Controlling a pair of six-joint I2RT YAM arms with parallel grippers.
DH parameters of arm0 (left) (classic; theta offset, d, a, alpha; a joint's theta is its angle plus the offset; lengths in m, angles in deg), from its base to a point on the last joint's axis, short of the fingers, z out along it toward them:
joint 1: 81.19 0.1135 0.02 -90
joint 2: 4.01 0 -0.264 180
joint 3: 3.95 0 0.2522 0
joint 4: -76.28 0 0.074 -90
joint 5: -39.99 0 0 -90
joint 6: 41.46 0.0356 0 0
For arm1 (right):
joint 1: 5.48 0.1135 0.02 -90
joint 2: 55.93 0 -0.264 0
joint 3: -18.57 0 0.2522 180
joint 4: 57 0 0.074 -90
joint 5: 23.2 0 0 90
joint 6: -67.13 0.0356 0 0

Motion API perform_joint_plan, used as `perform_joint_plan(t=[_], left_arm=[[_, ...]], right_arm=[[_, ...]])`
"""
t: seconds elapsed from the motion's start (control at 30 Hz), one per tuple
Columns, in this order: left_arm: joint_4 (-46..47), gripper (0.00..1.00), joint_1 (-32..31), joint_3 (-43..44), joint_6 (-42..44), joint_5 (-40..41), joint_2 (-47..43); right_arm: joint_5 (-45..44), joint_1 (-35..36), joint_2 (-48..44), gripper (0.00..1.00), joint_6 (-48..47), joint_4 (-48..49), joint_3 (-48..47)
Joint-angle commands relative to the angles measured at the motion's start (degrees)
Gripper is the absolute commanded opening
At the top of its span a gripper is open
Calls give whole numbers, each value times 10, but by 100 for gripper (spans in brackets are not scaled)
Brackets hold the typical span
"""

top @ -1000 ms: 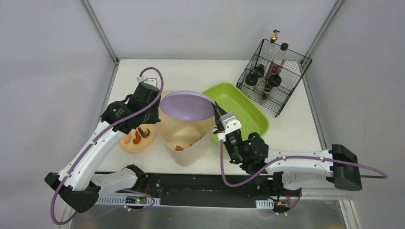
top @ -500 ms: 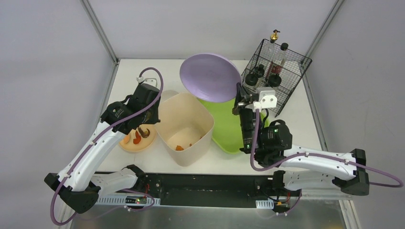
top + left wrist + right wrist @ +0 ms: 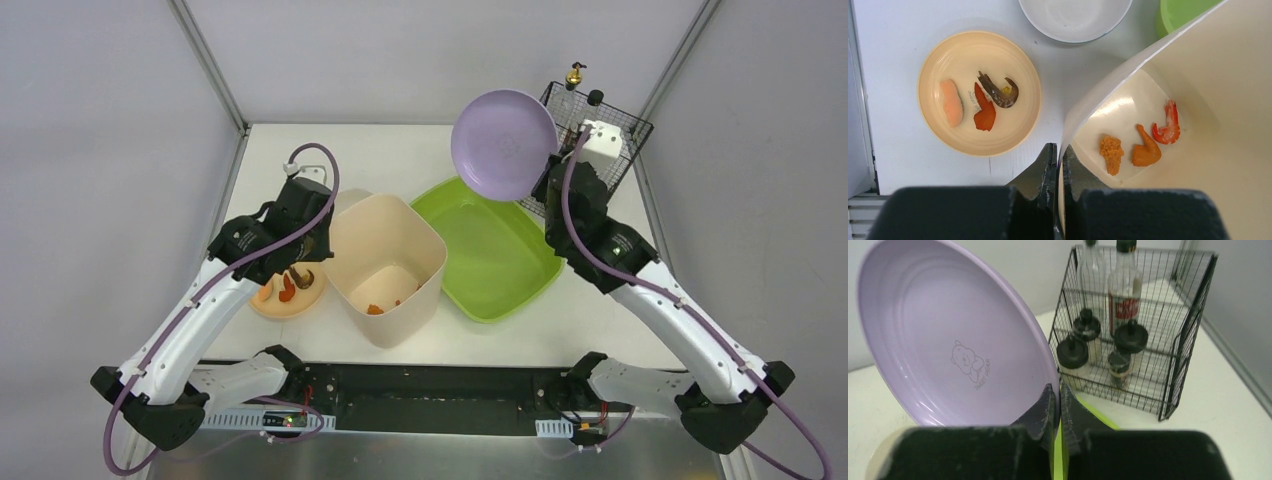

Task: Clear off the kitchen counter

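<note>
Right arm is stretched forward, right gripper (image 3: 547,183) raised over the green tray (image 3: 495,262), lilac plate (image 3: 503,143) pinched at its rim, tilted. Left arm is bent, left gripper (image 3: 1058,167) clamped on the cream bin (image 3: 385,262) wall. Kitchen counter (image 3: 400,155) is spread beneath both.

overhead: wire rack (image 3: 636,131) partly behind purple plate (image 3: 503,144) | left wrist: white bowl (image 3: 1075,17) cut off

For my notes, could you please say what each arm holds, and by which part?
Left fingers hold the cream bin by its rim; right fingers, the purple plate by its edge.
</note>
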Motion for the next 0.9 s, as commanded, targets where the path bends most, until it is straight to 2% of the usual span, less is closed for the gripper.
perform_joint_plan(t=[0.0,0.1,0.33,0.53,0.87], left_arm=[[0,0,-1,-8,-4,50,-12],[0,0,-1,-12,-2,58,-18],[0,0,-1,-19,0,63,-37],[6,0,-1,-29,1,64,-55],[17,0,-1,-38,2,57,-73]], right_arm=[[169,-84,39,0,179,-159,-23],[241,-131,62,0,218,-163,-2],[284,-171,115,0,248,-124,52],[335,-190,170,0,283,-80,87],[380,-203,282,0,326,-30,88]])
